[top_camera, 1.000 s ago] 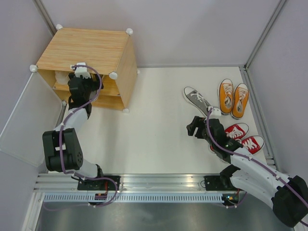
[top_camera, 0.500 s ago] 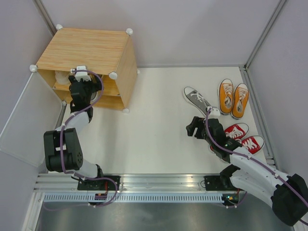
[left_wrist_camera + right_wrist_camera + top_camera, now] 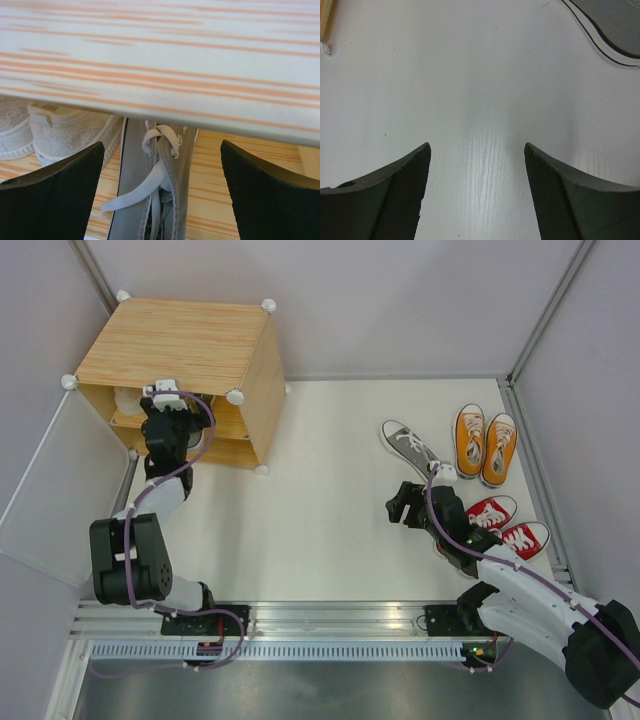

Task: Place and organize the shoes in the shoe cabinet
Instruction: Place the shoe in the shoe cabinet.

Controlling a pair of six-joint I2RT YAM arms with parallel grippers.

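Wood, canvas, matt white
Shoe cabinet (image 3: pixel 185 340): streaky light wood. Grey sneaker (image 3: pixel 180 190): woven canvas, flat cloth laces (image 3: pixel 137 190). Table (image 3: pixel 330 530): smooth white with faint sheen.

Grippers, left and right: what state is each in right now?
Left gripper: open, straddling a grey lace-up canvas sneaker, not gripping it.
Right gripper: open, empty, above the white table.

Partly seen from my left wrist: grey sneaker (image 3: pixel 131 175), far end hidden behind cabinet panel (image 3: pixel 160 65), near end cut by lower edge; cream sneakers (image 3: pixel 70 132) cropped at left.
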